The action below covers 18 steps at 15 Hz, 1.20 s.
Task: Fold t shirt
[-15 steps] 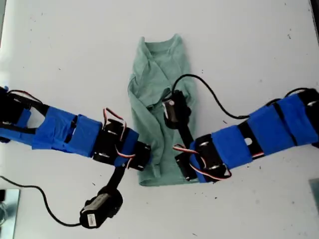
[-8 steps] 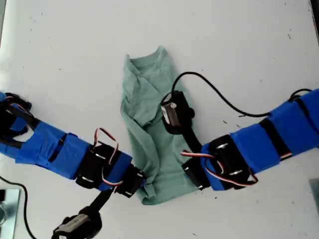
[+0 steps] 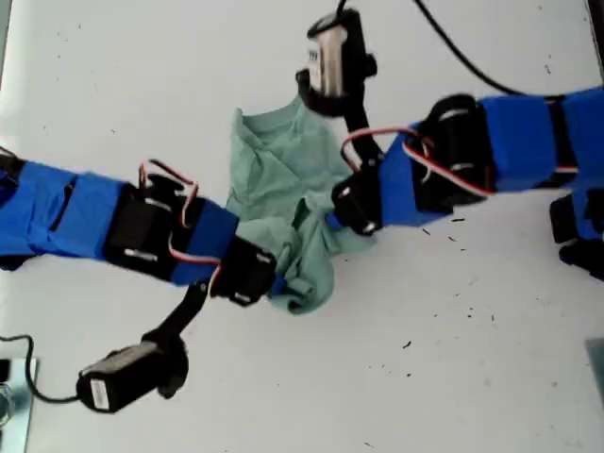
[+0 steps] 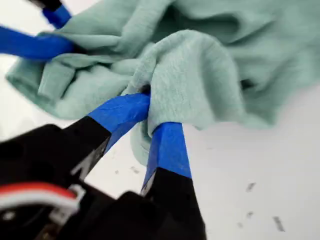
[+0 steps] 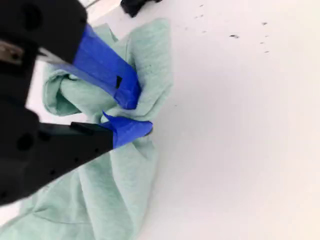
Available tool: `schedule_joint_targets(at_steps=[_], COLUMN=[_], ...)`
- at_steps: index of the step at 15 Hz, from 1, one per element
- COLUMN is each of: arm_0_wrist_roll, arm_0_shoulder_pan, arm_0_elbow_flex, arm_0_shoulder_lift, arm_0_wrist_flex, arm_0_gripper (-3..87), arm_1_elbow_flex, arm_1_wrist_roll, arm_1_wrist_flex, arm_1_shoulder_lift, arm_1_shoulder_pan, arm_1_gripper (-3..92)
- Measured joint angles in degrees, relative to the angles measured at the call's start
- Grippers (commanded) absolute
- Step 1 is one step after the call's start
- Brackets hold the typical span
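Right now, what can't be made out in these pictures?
- Exterior view: the arms hide where the t shirt is gripped.
- First wrist view: my first hand pinches a fold; which part of the shirt is unclear.
- Second wrist view: my second hand blocks the cloth behind it.
- Exterior view's lower left: an object, cut off by the edge.

The white worktop (image 3: 472, 359) has small dark specks; at 8 o'clock of the exterior view lies a metallic object (image 3: 11, 401).

My second hand (image 5: 131, 109) pinches a fold of the t shirt (image 5: 105, 190).
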Motion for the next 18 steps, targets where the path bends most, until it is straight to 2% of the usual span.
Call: schedule_joint_targets(at_steps=[1,2,4,6,7,10,11,14,16,18], arm_0_wrist_roll=[0.8,1.6,2.4,2.5,2.8,2.5,1.1,-3.8,-6.6,-7.1], arm_0_shoulder_pan=[-4.0,-7.7,-14.0,-22.4,-27.3,-33.9,-33.8,-29.7,-24.4,-23.5], arm_0_elbow_flex=[4.2,7.9,16.5,30.8,39.5,64.3,72.7,93.6,102.4,104.9], arm_0_shoulder_lift=[3.8,7.1,15.9,34.4,45.9,78.4,87.7,112.1,123.3,127.3], arm_0_wrist_flex=[0.3,0.4,-0.1,-4.2,-6.1,-6.5,-6.4,-7.1,-8.4,-9.2], arm_0_gripper=[10.0,24.4,30.3,29.2,28.6,26.4,22.1,17.2,13.5,8.7], arm_1_elbow_flex=[0.9,1.1,2.4,15.3,23.0,48.1,58.5,81.4,86.7,92.2], arm_1_wrist_roll=[-2.5,-4.4,-7.6,-8.3,-7.6,-3.4,-2.5,1.2,2.9,5.4], arm_1_wrist_flex=[-1.0,-3.9,-10.7,-23.9,-27.7,-31.9,-32.2,-22.2,-16.1,-12.0], arm_1_shoulder_lift=[-0.1,-0.1,1.6,14.2,22.7,50.8,63.5,97.3,104.8,106.0], arm_1_shoulder_pan=[4.5,8.5,14.4,18.6,21.4,26.4,26.5,24.1,20.5,17.7], arm_1_gripper=[29.9,40.4,32.3,30.5,28.7,25.5,24.2,23.1,22.9,21.9])
